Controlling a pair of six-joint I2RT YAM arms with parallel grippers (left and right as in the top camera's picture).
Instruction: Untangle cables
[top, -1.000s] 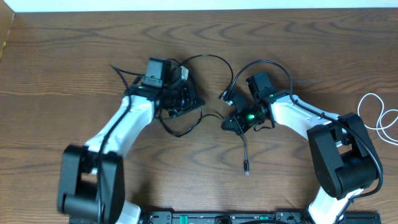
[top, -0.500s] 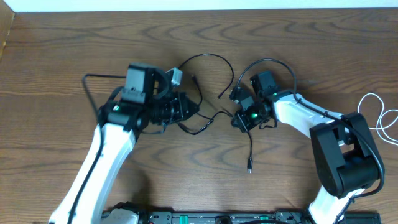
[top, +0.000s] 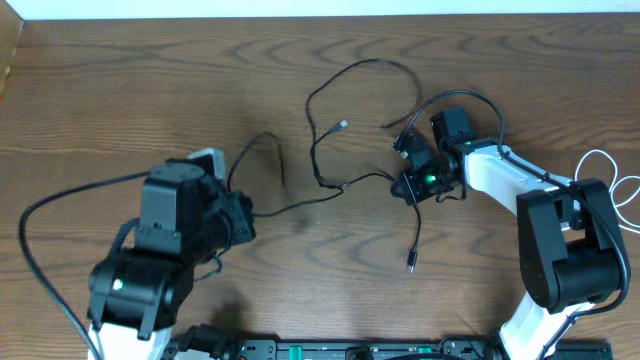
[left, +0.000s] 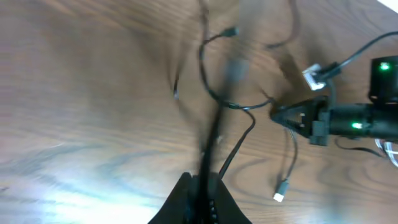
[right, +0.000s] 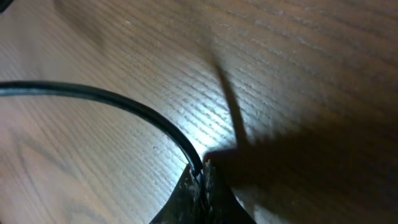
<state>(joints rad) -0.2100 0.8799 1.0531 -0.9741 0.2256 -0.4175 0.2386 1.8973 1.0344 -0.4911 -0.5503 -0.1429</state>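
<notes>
Overhead, we are seeing the left claw (top: 246, 214) and the right claw (top: 404, 183) both pinching shut on the black cable (top: 295, 204), which is running sideways across the table (top: 120, 90) between them, its loops nearer the right arm. The white cable (top: 598, 153) is lying apart, far right.

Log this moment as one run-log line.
left gripper: shut on thin black cable | right gripper: shut on same cable | cable: runs between them, loops mid-table | thin white cable: loose, unheld, right edge of wooden table
</notes>
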